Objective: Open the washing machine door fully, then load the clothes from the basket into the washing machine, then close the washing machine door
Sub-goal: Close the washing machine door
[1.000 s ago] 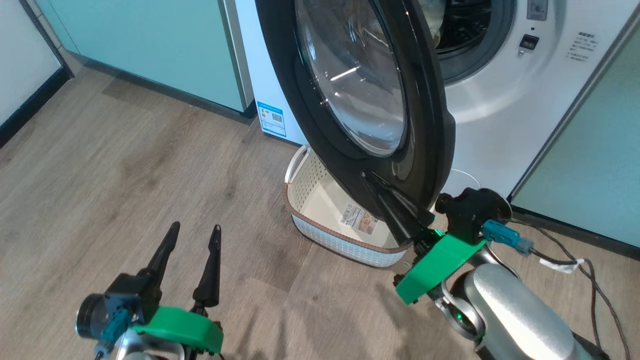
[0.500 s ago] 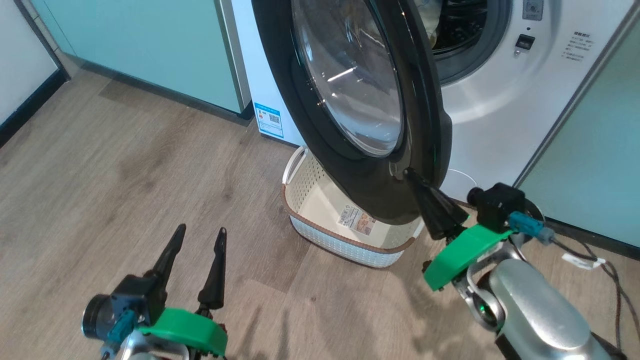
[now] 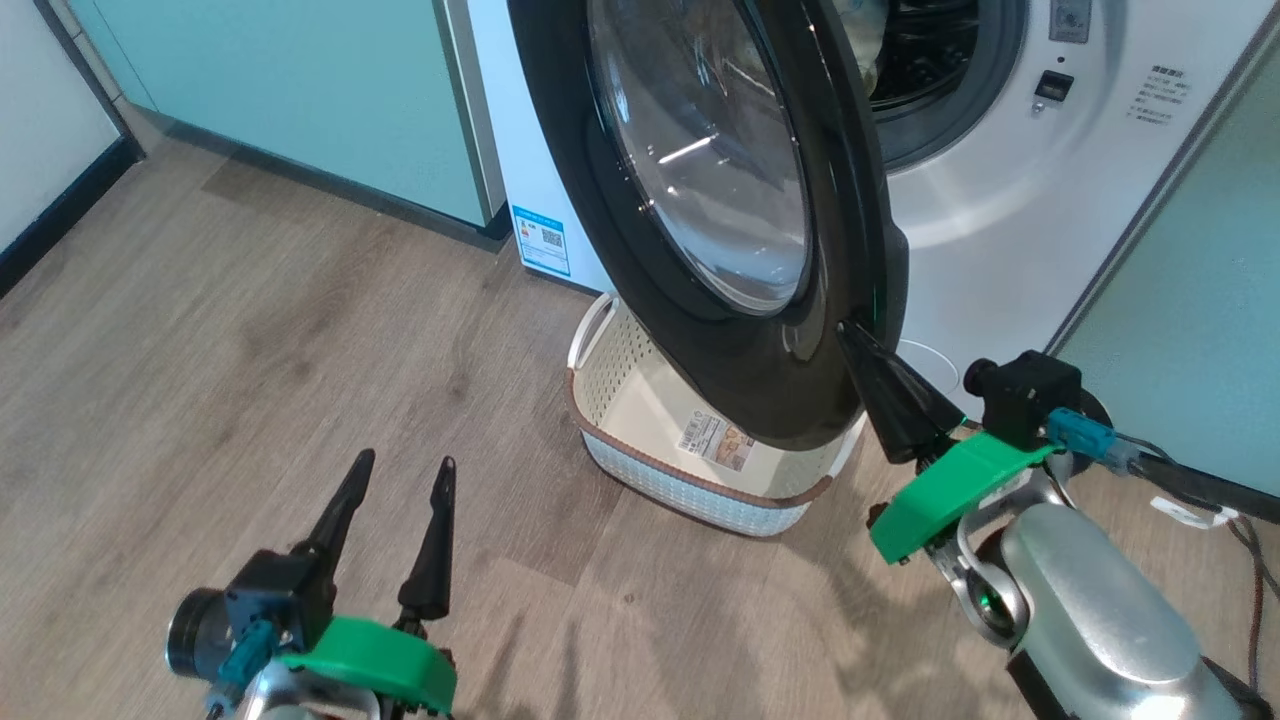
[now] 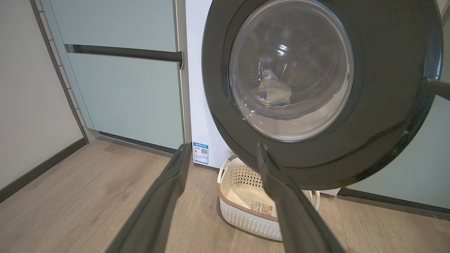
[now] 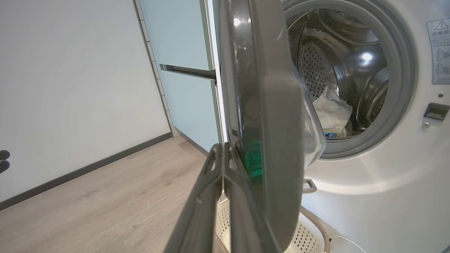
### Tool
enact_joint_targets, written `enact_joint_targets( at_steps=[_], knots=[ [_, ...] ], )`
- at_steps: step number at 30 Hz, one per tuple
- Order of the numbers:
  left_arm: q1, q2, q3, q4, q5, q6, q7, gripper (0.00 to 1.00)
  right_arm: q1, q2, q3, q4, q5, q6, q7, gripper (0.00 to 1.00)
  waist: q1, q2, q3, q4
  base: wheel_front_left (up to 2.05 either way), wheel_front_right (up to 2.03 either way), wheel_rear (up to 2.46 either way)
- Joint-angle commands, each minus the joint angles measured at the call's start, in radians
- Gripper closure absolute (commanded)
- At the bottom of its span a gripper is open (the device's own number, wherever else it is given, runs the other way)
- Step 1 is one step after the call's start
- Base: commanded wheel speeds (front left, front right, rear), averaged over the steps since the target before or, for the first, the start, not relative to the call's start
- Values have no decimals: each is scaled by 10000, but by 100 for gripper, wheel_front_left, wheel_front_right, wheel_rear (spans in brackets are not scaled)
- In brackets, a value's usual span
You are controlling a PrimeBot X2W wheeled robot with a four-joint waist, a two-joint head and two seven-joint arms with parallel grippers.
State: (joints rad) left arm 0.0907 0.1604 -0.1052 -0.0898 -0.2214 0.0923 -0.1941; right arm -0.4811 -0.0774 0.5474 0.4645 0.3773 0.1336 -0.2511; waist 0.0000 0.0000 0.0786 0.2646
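Note:
The washing machine door (image 3: pixel 740 200), glossy black with a bulging glass window, stands half open in front of the white washing machine (image 3: pixel 1000 200). My right gripper (image 3: pixel 850 332) is shut and empty, its tip against the door's lower right rim; the right wrist view has this gripper (image 5: pixel 223 149) on the door's (image 5: pixel 277 123) outer face. The clothes (image 5: pixel 332 112) lie inside the steel drum and show through the glass (image 4: pixel 272 93). Below the door, the cream basket (image 3: pixel 690 480) holds just its label. My left gripper (image 3: pixel 405 462) hovers open over the floor, left of the basket (image 4: pixel 246 218).
Pale-green cabinets flank the washer on the left (image 3: pixel 300 100) and the right (image 3: pixel 1200 350). Cables (image 3: pixel 1200 490) trail on the wood floor behind my right arm. A white wall with dark skirting (image 3: pixel 40 200) runs along the far left.
My right gripper has slid right and slightly down along the door's lower rim, still shut. The door has hardly moved. The left gripper has stayed in place, open.

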Motion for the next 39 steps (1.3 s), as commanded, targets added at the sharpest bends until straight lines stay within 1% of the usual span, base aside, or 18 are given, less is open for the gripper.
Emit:
enact_joint_targets(
  at_steps=[1,8,18,21,28,33,39],
  knots=[
    [-535,182,289,-327,-73,57,-69,0,-365,49,-49,-261,-56,-29,-100,100,0,0,6,9,0,0,0],
    [-599,208,202,-407,-60,64,-118,0,-529,-65,-495,-263,-165,-29,-104,100,0,0,187,41,0,0,0],
    [-905,22,-33,-388,-62,80,-305,0,-1037,-376,-1592,-315,-534,-29,-106,100,0,0,804,117,0,0,0],
    [-1133,-55,-132,-319,-53,52,-397,0,-1508,-556,-1978,-267,-695,-29,-106,100,0,0,1134,147,0,0,0],
    [-1572,-203,-283,-163,-41,-25,-542,0,-2576,-928,-2427,130,-893,-29,-85,100,0,0,1700,304,0,0,0],
    [-1817,-340,-403,-78,-42,-90,-607,0,-3234,-1186,-2720,445,-1019,-29,-52,100,0,0,2065,491,0,0,0],
    [-2199,-572,-538,58,-57,-175,-661,0,-4246,-1616,-3354,929,-1252,-29,19,100,0,0,2689,836,0,0,0]
  ],
)
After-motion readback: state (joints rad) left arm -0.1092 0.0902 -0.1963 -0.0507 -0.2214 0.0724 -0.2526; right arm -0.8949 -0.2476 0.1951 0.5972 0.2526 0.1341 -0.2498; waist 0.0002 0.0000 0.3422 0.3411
